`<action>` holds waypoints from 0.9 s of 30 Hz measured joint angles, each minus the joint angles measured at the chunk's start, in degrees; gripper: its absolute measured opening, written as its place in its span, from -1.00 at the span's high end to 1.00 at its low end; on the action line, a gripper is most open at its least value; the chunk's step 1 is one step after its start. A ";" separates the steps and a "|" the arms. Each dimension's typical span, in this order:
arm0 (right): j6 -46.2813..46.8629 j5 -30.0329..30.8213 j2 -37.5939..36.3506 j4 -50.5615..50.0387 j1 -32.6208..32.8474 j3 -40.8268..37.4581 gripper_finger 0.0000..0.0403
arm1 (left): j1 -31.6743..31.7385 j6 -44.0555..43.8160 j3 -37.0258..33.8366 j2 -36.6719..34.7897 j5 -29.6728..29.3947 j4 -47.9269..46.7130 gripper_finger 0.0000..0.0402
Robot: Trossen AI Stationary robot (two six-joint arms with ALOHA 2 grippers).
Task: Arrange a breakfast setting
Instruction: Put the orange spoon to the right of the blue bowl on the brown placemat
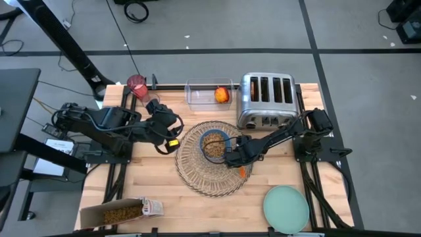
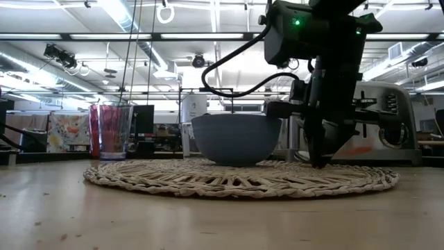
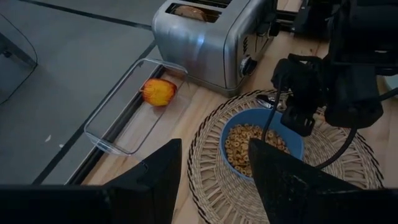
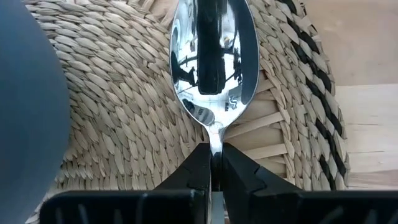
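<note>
A blue bowl [image 1: 214, 143] holding cereal stands on the round woven placemat [image 1: 212, 172] at the table's middle. My right gripper [image 1: 232, 158] is down on the mat just right of the bowl, shut on the orange-handled spoon [image 4: 214, 62]. The spoon's orange handle [image 1: 242, 172] sticks out toward the near edge. My left gripper [image 3: 211, 180] hangs open and empty above the table left of the mat. The pale green plate [image 1: 286, 207] lies at the near right. The dark red cup [image 1: 137, 84] stands at the far left. The orange-red fruit [image 1: 222, 95] sits in a clear tray. My right gripper pinches the spoon's thin metal neck [image 4: 215, 142], just behind the spoon bowl, between its two fingertips. The fingers come steeply from above and lie across the spoon. The spoon bowl faces up, level and low over the mat's weave; whether it rests there I cannot tell.
A silver toaster [image 1: 266, 99] stands at the far right, close behind the mat. The clear tray [image 1: 209, 94] sits to its left. A cardboard cereal box [image 1: 122, 212] lies on its side at the near left. Bare wood shows between the box and the plate.
</note>
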 joint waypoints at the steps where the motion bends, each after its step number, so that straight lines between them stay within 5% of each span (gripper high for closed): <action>1: -0.07 -0.01 0.00 0.01 0.00 0.00 0.82 | 0.00 0.00 0.00 0.00 0.00 -0.02 0.04; 14: -1.84 -0.51 0.00 -0.01 -0.04 0.00 0.80 | 0.00 0.15 0.00 0.00 0.02 -0.39 0.04; 27: -2.78 -1.40 -0.62 -0.84 -0.07 -0.02 0.56 | 0.00 0.13 0.00 0.00 0.02 -0.37 0.04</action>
